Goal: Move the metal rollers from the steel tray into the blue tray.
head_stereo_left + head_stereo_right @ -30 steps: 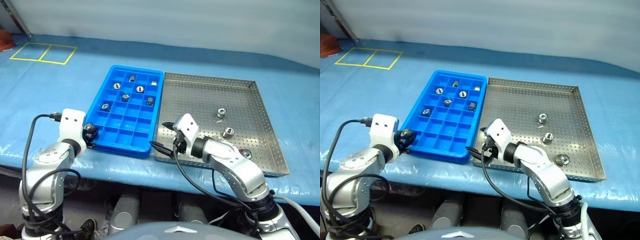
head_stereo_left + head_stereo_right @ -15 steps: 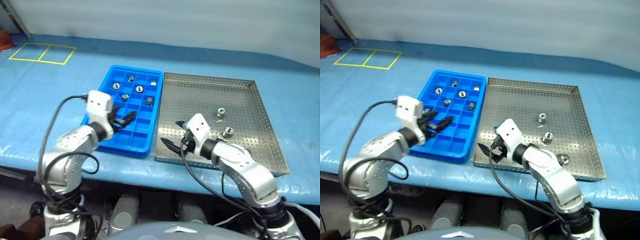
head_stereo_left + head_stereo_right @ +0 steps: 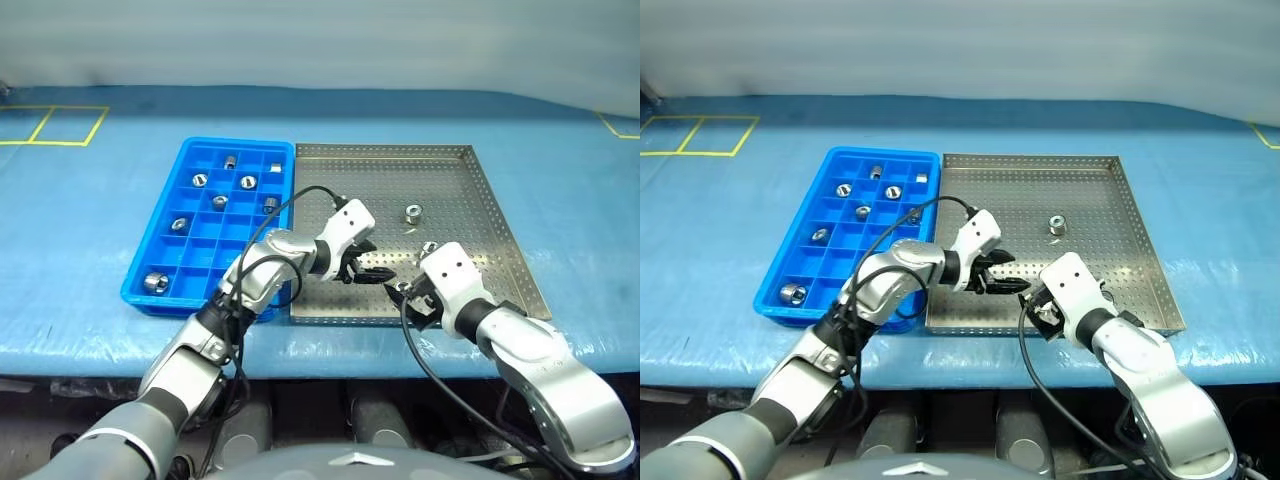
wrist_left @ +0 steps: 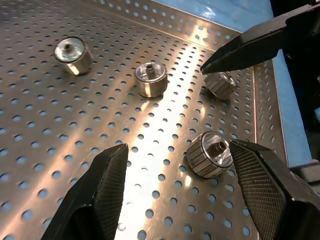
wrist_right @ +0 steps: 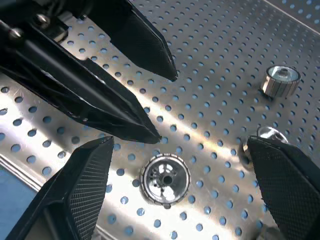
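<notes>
Steel tray [image 3: 470, 200]: it lies on the blue tabletop [image 3: 90, 200], at 3 o'clock from the blue tray [image 3: 160, 240], and their sides touch.
Rollers in the blue tray: eight sit in the small boxes. One [image 3: 155, 282] is alone near the 7 o'clock corner. The rest are up near 12 o'clock.
Rollers in the steel tray: the left wrist view shows four. One [image 3: 412, 213] is near the middle. One [image 4: 210, 154] lies close to the front rim, near 6 o'clock.
Left pincer [image 3: 372, 271]: its fingers are apart and hold nothing. It reaches over the steel tray, and that front roller lies close by its right finger.
Right pincer [image 5: 170, 200]: its fingers are wide apart and hold nothing. It hangs over the same front roller [image 5: 165, 179].
What could go wrong: both pincers point at one roller and their tips are very close. They could bump. A bump could knock the roller so it rolls away on the holey floor. If a finger closes on the round edge, I think the roller may pop out.
Hard to see: in the head views the arms cover the rollers at the front of the steel tray. In the right wrist view, one roller [image 5: 272, 134] is partly behind a finger.
</notes>
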